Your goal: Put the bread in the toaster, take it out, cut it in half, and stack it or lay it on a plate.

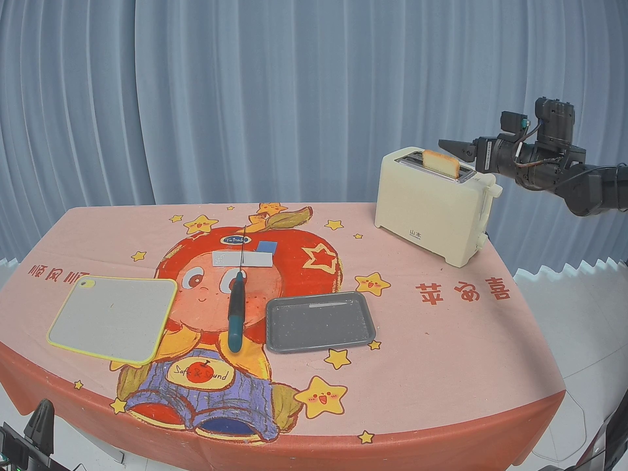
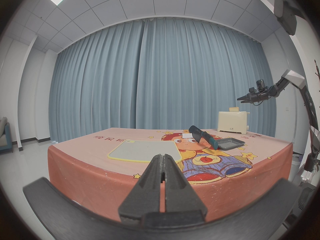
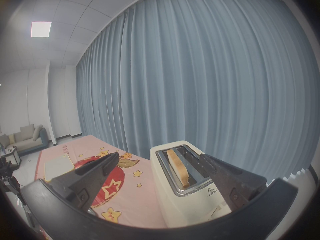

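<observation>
Your right hand (image 1: pixel 454 146) is hovering at the upper right of the head frame, just beside the top of the cream-white two-slot plastic toaster (image 1: pixel 432 214). Its fingers are standing well apart and gripping nothing. The golden-brown toasted slice of bread (image 1: pixel 441 163) is sticking upright out of one toaster slot, clear of the hand. The toaster is sitting at the right rear of the counter (image 1: pixel 445 361), which is wearing a pink cartoon cloth.

Your left hand (image 2: pixel 163 174) is hanging off the counter's near edge at the lower left, fingers pressed together and empty.

At centre frame, the teal-handled kitchen knife (image 1: pixel 236 309) is lying with its blade pointing toward the curtain. It is resting between the grey cutting board with a yellow-green rim (image 1: pixel 114 318) and the dark grey rectangular metal tray (image 1: pixel 319 322), touching neither.
</observation>
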Tool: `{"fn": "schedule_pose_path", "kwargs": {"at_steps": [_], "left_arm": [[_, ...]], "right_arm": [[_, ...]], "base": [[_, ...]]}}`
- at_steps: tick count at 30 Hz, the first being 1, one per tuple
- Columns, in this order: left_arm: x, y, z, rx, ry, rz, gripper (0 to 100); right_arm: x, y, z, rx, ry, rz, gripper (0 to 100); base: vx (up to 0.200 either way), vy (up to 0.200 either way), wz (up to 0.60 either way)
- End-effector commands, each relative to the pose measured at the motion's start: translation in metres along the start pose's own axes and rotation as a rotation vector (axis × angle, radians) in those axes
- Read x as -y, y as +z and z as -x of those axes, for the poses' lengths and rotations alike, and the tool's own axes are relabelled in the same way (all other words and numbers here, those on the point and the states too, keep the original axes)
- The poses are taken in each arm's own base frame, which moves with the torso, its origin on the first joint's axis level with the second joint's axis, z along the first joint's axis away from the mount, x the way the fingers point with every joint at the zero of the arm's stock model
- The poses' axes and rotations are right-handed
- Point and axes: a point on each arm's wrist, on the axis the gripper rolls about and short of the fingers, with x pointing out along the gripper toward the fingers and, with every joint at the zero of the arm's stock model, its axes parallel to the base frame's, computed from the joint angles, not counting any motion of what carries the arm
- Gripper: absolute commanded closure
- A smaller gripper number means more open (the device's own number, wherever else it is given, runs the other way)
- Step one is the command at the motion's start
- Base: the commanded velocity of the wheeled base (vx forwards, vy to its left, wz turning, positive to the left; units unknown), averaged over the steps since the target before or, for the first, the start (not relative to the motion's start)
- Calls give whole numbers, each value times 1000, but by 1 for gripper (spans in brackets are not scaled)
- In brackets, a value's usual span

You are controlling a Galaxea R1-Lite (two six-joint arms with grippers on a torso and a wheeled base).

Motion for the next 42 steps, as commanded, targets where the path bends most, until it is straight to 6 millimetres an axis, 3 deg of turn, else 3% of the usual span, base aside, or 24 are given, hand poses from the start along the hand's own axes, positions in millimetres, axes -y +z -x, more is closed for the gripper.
{"fn": "schedule_pose_path", "kwargs": {"at_steps": [1, 3, 13, 21, 22, 26, 31, 42], "left_arm": [[0, -5, -1, -17, 1, 0, 100], [0, -5, -1, -17, 1, 0, 100], [0, -5, -1, -17, 1, 0, 100], [0, -5, -1, -17, 1, 0, 100], [0, -5, -1, -17, 1, 0, 100], [0, -5, -1, -17, 1, 0, 100], [0, -5, -1, -17, 1, 0, 100], [0, -5, -1, -17, 1, 0, 100]], "right_arm": [[16, -25, -29, -52, -11, 1, 0], [28, -28, -38, -46, -28, 46, 0], [32, -26, -47, -30, -33, 91, 0], [42, -43, -61, -58, -41, 100, 0], [41, -44, -62, -59, -39, 100, 100], [41, -49, -67, -67, -36, 107, 100], [36, -38, -63, -41, -31, 119, 100], [12, 13, -31, 70, -55, 157, 100]], "base": [[0, 0, 0], [0, 0, 0], [0, 0, 0], [0, 0, 0], [0, 0, 0], [0, 0, 0], [0, 0, 0], [0, 0, 0]]}}
